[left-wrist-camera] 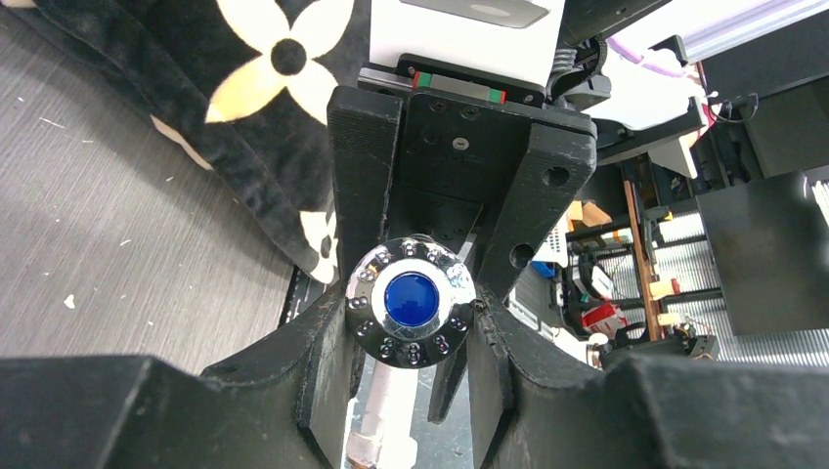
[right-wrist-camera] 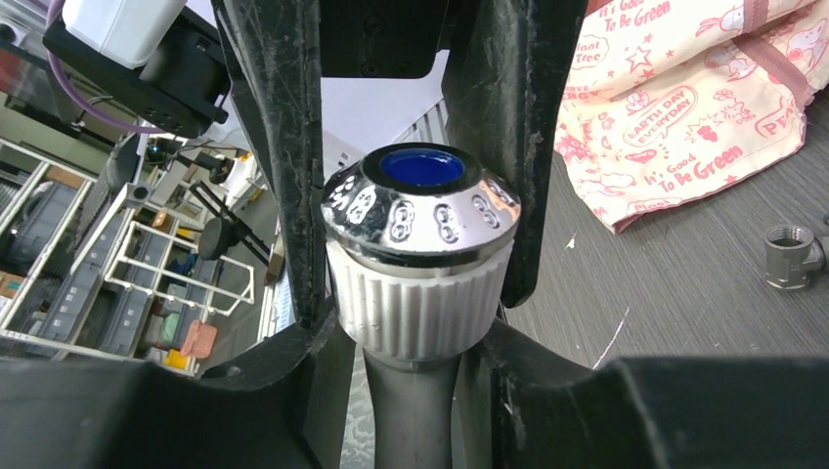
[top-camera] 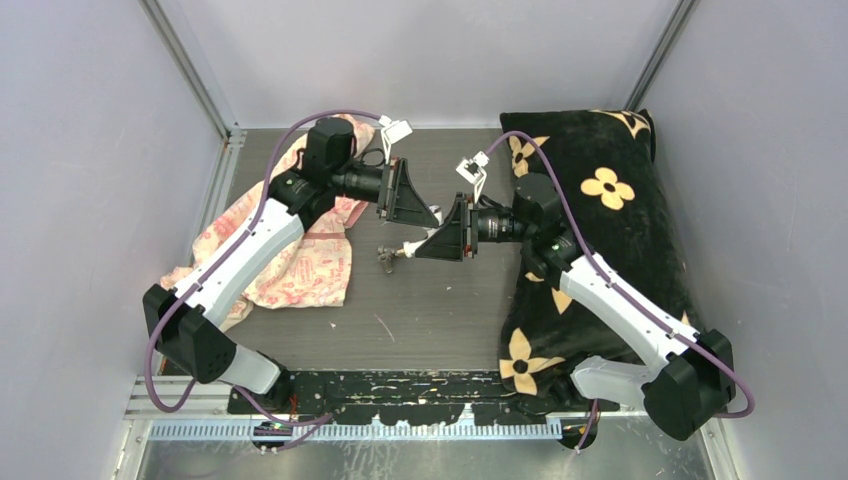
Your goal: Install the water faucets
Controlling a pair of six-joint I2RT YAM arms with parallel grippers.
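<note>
Two hands are facing each other over the middle of the dark ribbed surface, sharing one white plastic tap with a round chrome, blue-centred knob. The left hand is pinching the knob from both sides. The right hand is gripping the stem just under it, so the tap is sitting between them. One small grey metal fitting is lying on the surface just beside the tap.

Two cloths are flanking the arms: one pink printed cloth on the left and one black flower-patterned cushion on the right. Only the right wrist view is showing the knob's white ribbed collar and the fitting's threaded mouth. The left wrist view is showing the knob face-on. Only the top view is taking in both cloths.
</note>
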